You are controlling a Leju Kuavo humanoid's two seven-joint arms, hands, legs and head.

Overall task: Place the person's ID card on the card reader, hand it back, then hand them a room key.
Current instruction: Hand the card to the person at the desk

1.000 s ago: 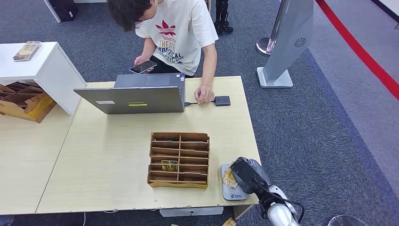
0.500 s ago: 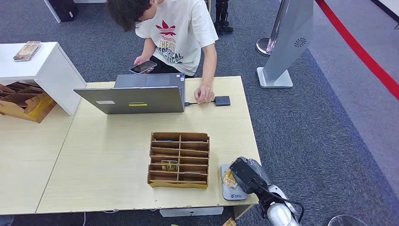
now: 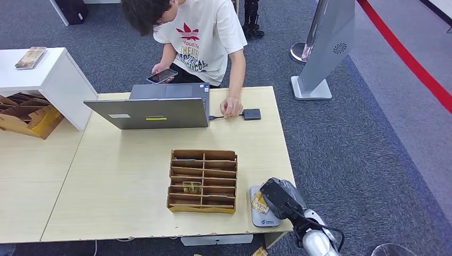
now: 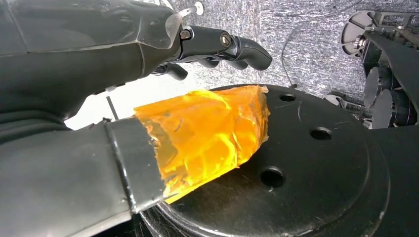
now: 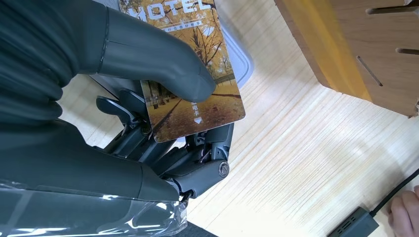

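A wooden slotted box (image 3: 203, 181) is standing on the table (image 3: 117, 181), just left of the grey card reader (image 3: 262, 217). In the head view the reader is being partly covered by the right hand (image 3: 277, 197). In the right wrist view a card (image 5: 190, 74) marked "HOTEL" is being pinched between thumb and fingers (image 5: 163, 150) over the reader. The left hand (image 4: 148, 64) is holding nothing, its fingers open.
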